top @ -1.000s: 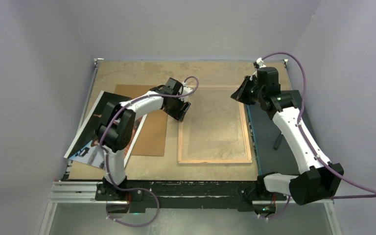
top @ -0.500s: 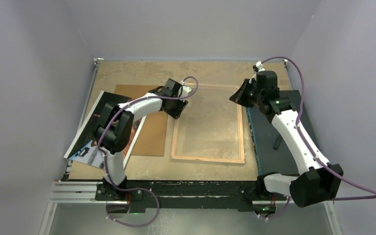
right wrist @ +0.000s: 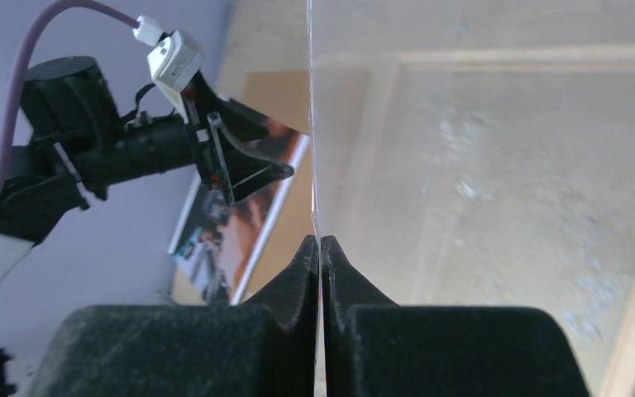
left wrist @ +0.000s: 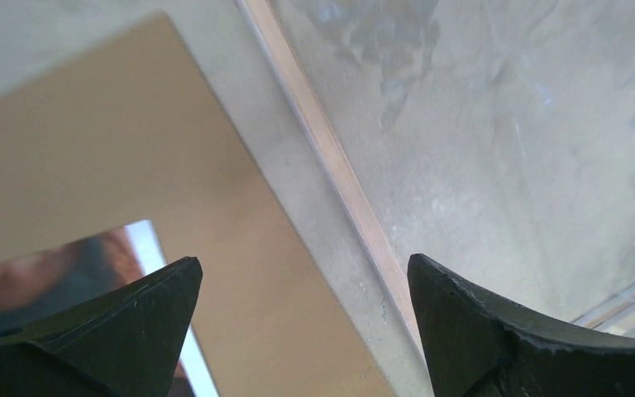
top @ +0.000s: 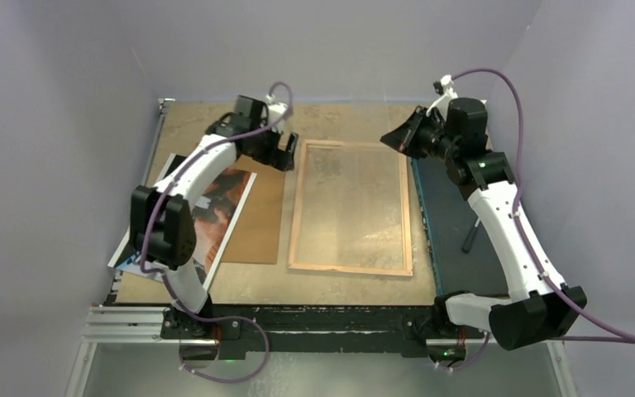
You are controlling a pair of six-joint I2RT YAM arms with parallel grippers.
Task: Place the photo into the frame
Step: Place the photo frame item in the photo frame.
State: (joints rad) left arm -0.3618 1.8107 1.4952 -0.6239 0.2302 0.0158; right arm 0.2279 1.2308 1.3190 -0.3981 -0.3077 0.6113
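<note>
Left gripper (left wrist: 302,273): we see it spread, now pulled back from the frame (top: 294,217).
Right gripper (right wrist: 321,241): pinching the clear sheet (right wrist: 430,165).

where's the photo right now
In the top view the photo lies face up on the left side of the table, its right edge overlapping the brown backing board, with the frame further right.

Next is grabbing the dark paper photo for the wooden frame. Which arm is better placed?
Left. The left gripper is open and empty, on the side where the dark orange-brown paper photo lies. The right gripper is shut on the clear transparent sheet.
</note>
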